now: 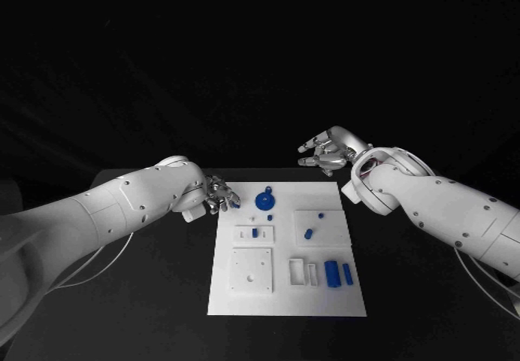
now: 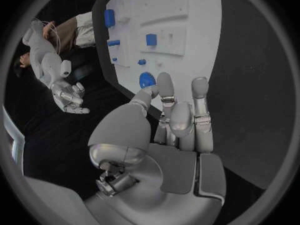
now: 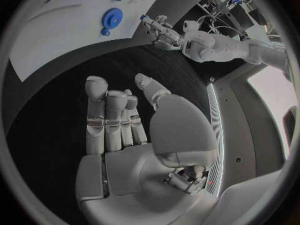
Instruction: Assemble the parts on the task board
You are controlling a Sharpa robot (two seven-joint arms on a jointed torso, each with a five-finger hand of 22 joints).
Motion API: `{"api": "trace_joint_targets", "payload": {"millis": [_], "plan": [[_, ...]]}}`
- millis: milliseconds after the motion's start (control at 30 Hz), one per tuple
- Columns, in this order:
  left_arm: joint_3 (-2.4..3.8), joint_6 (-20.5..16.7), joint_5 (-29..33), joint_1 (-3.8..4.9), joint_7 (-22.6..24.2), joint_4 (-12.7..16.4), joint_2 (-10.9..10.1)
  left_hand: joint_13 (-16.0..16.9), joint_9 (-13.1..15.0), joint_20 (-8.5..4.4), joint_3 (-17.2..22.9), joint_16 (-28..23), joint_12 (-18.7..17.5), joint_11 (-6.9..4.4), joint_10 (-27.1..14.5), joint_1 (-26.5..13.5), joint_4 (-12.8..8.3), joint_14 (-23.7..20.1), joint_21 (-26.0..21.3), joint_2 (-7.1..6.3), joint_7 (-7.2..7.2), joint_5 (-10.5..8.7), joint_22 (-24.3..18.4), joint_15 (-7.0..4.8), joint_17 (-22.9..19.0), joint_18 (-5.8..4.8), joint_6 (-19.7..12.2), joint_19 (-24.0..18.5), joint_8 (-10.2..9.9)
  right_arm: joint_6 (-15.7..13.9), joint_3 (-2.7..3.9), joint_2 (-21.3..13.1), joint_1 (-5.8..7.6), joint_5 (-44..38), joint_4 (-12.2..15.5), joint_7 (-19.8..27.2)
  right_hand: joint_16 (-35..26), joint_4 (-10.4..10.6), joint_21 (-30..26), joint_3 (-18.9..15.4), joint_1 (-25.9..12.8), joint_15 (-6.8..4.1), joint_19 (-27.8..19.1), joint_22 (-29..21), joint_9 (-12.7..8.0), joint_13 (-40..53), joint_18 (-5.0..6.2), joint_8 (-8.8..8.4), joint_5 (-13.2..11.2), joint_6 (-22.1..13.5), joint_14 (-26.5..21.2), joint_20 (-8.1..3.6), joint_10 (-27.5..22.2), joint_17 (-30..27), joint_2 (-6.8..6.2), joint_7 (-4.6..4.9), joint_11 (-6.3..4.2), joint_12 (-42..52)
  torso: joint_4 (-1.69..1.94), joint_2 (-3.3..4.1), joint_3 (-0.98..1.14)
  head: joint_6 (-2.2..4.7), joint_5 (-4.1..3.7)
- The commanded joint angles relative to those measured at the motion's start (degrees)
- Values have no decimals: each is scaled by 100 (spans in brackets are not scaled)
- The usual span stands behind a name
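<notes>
Two silver hands are seen in the head view, both empty with fingers apart: the left hand at the upper left corner of the white task board, the right hand above the board's upper right, off it. Several small blue parts, too small to be counted surely, are spread over the board at frame centre, among them one round disc near the left fingertips. Part of the disc is hidden behind those fingers in the left wrist view.
</notes>
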Motion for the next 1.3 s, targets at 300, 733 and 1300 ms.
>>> {"api": "trace_joint_targets", "payload": {"millis": [300,733,1300], "plan": [[-57,-1238,325,49,-172,1429,-686,70,238,-39,499,-31,294,-173,277,-144,-470,123,142,-175,-380,184,104,-54,136,91,667,71,-96,93,1,-28,-30,-19,-89,20,-32,0,-8,45,-54,-2,273,307,5,-8,83,-16,23,33,-13,20,-28,0,-28,-1,-9,4,202,-143,-30,-106,-91],[-410,-1713,-71,-6,-256,1940,-793,555,763,-12,591,-98,34,-158,288,-67,-339,156,107,-268,-385,142,107,-50,196,80,917,82,-600,120,0,-13,-83,0,-129,23,-33,-8,-10,64,-61,-2,272,308,4,-4,83,-15,77,36,-16,20,-31,1,-28,-2,-11,6,210,-162,-37,-157,-89],[-581,-1774,-537,-337,-294,1857,-512,623,873,-10,656,-104,10,-163,287,-108,-359,158,118,-284,-393,179,108,-53,218,87,931,86,-602,125,0,1,-90,4,-118,22,-29,-15,1,82,-72,-4,275,312,4,1,81,-16,130,42,-11,18,-23,4,-27,-3,-13,14,213,-155,-39,-225,-105]]}}
